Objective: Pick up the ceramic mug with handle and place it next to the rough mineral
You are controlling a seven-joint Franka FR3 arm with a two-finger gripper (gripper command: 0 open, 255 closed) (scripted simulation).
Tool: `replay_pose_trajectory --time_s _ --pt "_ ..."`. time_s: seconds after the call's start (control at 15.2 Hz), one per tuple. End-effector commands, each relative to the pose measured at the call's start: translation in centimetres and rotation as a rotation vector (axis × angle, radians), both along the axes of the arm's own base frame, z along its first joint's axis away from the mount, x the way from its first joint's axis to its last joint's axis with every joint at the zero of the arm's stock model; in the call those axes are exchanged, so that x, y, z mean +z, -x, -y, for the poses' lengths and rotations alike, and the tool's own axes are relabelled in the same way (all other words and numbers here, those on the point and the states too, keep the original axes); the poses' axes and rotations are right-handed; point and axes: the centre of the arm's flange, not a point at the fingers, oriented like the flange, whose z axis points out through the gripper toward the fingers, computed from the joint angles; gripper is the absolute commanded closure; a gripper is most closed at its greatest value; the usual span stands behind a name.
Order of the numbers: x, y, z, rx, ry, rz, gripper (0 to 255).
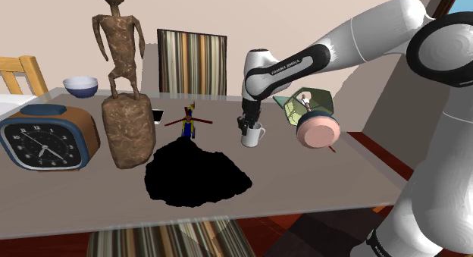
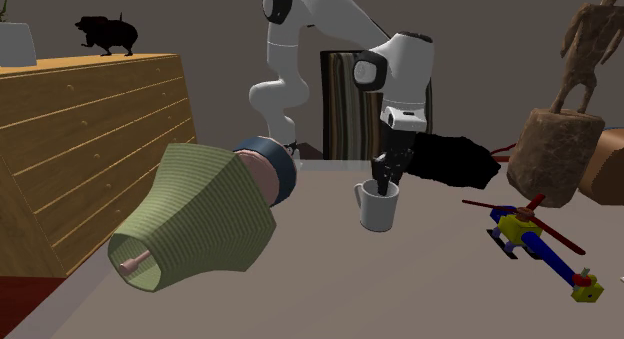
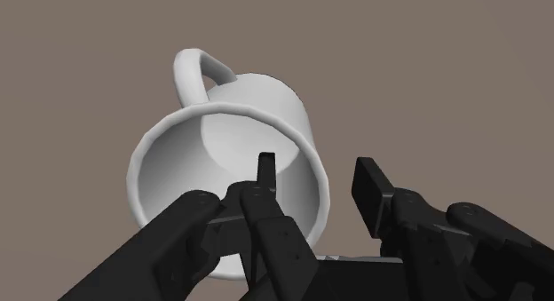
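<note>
We are looking at a grey-brown bench (image 1: pixel 326 180) that is carrying everything, with the white arm (image 1: pixel 356 39) hanging over it. We are taking the black, ragged mineral (image 1: pixel 195 176) as our mark. The wooden figure (image 1: pixel 123 134) on its stump is standing just beside the mineral toward the shoulder view's left, and the clock (image 1: pixel 42 138) is sitting beyond that figure. The toy helicopter (image 1: pixel 189 123) is lying just behind the mineral. The white mug (image 1: pixel 252 136) is standing upright on the bench, near the mineral but apart from it, off its back edge toward the shoulder view's right. The jaws are standing apart astride the mug's wall on the side away from the handle, one inside the cup and one outside, and neither is visibly pressing it. We are judging the grasp only lined up: pinching, lifting, carrying and setting down beside the mineral are all remaining. The dark lettering (image 1: pixel 292 66) on the forearm is appearing to read "FRANKA EMIKA"; the clock's numerals are too small to read.
</note>
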Motion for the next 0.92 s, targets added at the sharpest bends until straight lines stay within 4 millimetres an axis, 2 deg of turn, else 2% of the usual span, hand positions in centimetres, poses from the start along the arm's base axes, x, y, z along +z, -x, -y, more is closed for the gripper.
replay_pose_trajectory --time_s 0.0,0.26,0.53,0.86 --pt "0.0 0.0 0.0 0.0 0.0 0.0 0" --pt "0.0 0.0 0.0 0.0 0.0 0.0 0" --pt "5.0 0.1 -0.3 0.0 0.0 0.0 0" --pt "5.0 0.1 -0.3 0.0 0.0 0.0 0"
